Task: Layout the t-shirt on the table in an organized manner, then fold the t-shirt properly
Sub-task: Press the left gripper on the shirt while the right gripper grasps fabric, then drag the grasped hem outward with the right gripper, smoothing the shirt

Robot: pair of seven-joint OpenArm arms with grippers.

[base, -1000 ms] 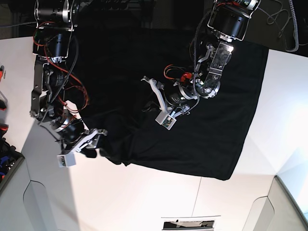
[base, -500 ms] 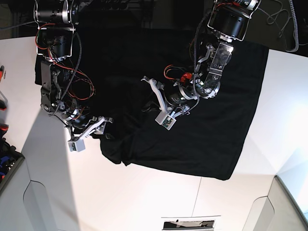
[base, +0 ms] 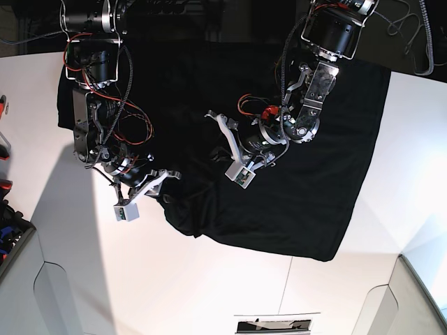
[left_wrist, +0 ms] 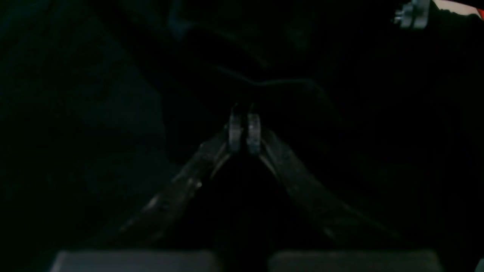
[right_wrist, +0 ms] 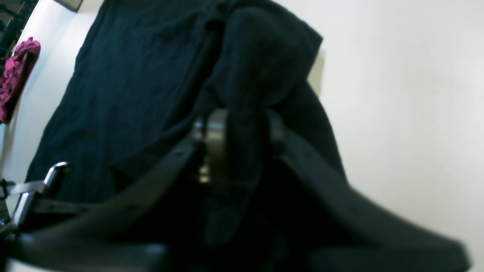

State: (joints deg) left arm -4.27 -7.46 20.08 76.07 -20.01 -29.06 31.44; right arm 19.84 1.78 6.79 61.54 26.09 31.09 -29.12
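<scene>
Nearest the base camera, the white table (base: 209, 293) is lying bare in front of the t-shirt (base: 300, 202), which is spreading as 1 black sheet from its near edge back toward the far side, mostly flat on the right and bunched at its near left corner. At that corner the right gripper (base: 167, 183) is sitting just at the cloth's edge, and in the right wrist view its 2 jaws are pinching a thick fold of the t-shirt (right_wrist: 261, 68), with the cloth rising from between the right gripper (right_wrist: 242, 139) tips and the bare table (right_wrist: 397, 94) off to one side. So the shirt is lying to the right and far side of this gripper, its long flat stretch running away from the pinched corner; any pull to straighten it would probably have to go left and near, away from the body of the cloth. Farther back, near the middle of the shirt, the left gripper (base: 227, 150) is resting low over the fabric; the left wrist view is very dark, yet the left gripper (left_wrist: 244, 130) tips are showing pressed together, and I cannot tell whether they are trapping any cloth. The right arm is the nearer one to the crumpled corner.
</scene>
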